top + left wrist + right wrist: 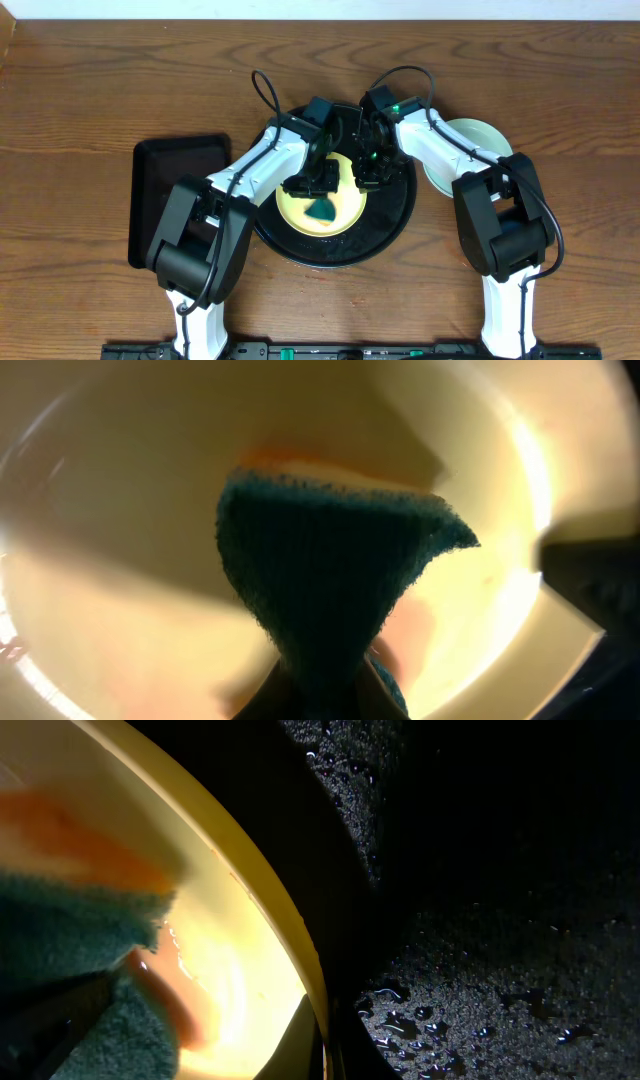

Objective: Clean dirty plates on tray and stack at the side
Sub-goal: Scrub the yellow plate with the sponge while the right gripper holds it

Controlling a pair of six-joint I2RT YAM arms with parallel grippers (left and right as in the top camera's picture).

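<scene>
A pale yellow plate point(345, 207) lies in the round black tray point(397, 215). My left gripper point(315, 185) is shut on a teal sponge point(321, 210) and presses it on the plate's middle. In the left wrist view the sponge point(330, 580) hangs from the jaws point(325, 698) over the yellow plate point(120, 510). My right gripper point(368, 178) is shut on the plate's right rim; in the right wrist view its fingers point(325, 1040) straddle the rim point(285, 935) above the wet tray point(500, 920). An orange layer point(165, 1000) lies under the sponge's teal side. One light mint plate point(472, 135) sits on the table right of the tray.
A smaller rectangular black tray point(165, 175) lies on the wooden table left of the round tray. Both arms reach in from the near edge and meet over the round tray. Water drops point(400, 995) dot the tray floor.
</scene>
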